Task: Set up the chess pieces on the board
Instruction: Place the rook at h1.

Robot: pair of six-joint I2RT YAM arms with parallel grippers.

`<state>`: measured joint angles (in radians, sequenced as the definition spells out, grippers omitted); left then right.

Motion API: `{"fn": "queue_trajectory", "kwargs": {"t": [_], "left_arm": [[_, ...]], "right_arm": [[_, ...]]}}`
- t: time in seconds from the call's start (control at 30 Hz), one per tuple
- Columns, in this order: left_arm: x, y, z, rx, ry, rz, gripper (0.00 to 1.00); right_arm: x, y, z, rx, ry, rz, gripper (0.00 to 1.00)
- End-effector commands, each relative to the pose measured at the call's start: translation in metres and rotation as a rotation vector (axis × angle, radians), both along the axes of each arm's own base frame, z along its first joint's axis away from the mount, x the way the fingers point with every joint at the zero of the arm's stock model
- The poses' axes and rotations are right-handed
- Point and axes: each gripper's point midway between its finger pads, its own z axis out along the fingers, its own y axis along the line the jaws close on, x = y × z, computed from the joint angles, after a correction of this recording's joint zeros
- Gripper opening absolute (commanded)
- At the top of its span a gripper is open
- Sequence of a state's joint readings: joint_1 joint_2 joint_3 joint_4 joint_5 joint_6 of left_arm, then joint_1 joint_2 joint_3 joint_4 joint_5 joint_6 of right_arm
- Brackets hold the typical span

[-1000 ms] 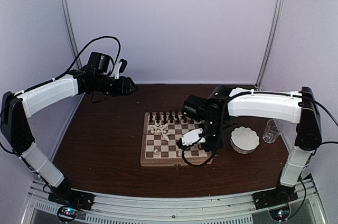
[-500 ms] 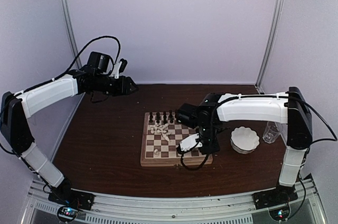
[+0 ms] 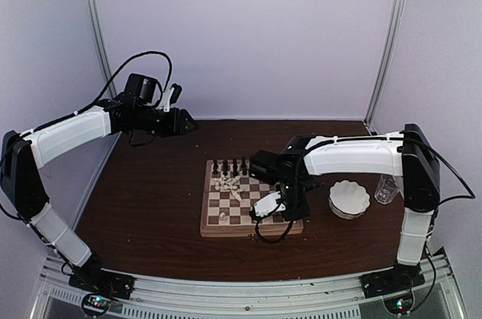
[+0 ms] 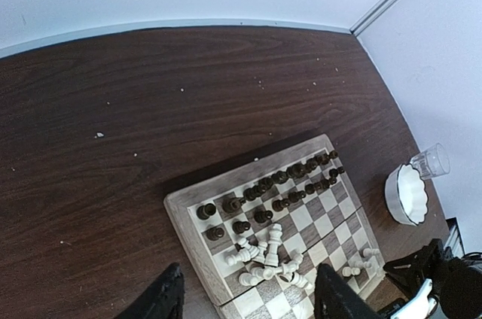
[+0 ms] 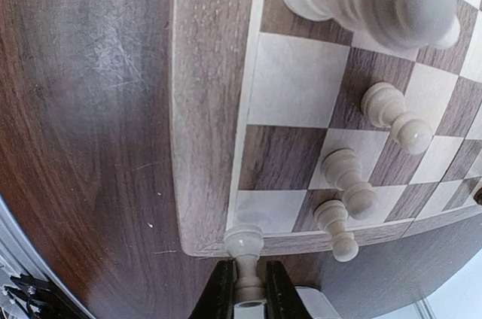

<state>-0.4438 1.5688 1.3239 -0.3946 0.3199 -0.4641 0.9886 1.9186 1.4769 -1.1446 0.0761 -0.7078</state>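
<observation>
Chess pieces point(image 4: 265, 257) on the board point(image 4: 184, 217): the dark set point(image 4: 263, 183) stands in two rows along the far side, while most of the cream set lies toppled in a heap just in front of those rows. A few cream figures point(image 5: 392, 112) stand upright near one corner at the near edge. The right gripper point(image 5: 242, 295) is clamped on the stem of one more cream piece point(image 5: 243, 247), base downward, at that same corner. Its foot sits over the line where the last square meets the wooden border point(image 5: 203, 108).

The left gripper point(image 4: 252, 296), jaws apart and empty, hangs high above the far left of the table point(image 3: 151, 198), well clear of the board. A white scalloped bowl point(image 3: 349, 198) and a small glass point(image 3: 387, 186) stand to the right of the board.

Hazards, as a judgement:
- Released here, the held piece may land half on the border and tip over, since its base straddles the edge of the square.
- The nearest standing cream figure is close beside it, so opening fingers or a sideways withdrawal could knock it down.
</observation>
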Motion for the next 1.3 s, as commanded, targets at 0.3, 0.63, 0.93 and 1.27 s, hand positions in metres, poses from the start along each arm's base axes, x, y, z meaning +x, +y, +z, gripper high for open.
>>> {"fn": "queue_trajectory", "kwargs": {"t": [0.3, 0.63, 0.93, 1.27], "left_arm": [[0.005, 0.0, 0.002, -0.031, -0.002, -0.004, 0.59], [0.006, -0.002, 0.0, -0.037, 0.006, -0.009, 0.59], [0.004, -0.007, -0.001, -0.057, 0.017, -0.035, 0.59], [-0.027, -0.059, -0.002, 0.06, -0.092, -0.247, 0.56]], "right_arm": [[0.011, 0.005, -0.005, -0.01, -0.036, 0.005, 0.11], [0.011, 0.005, -0.001, -0.002, -0.044, -0.003, 0.22], [0.004, -0.001, 0.041, 0.069, -0.06, -0.033, 0.3], [0.014, -0.034, 0.122, 0.537, 0.036, -0.294, 0.37]]}}
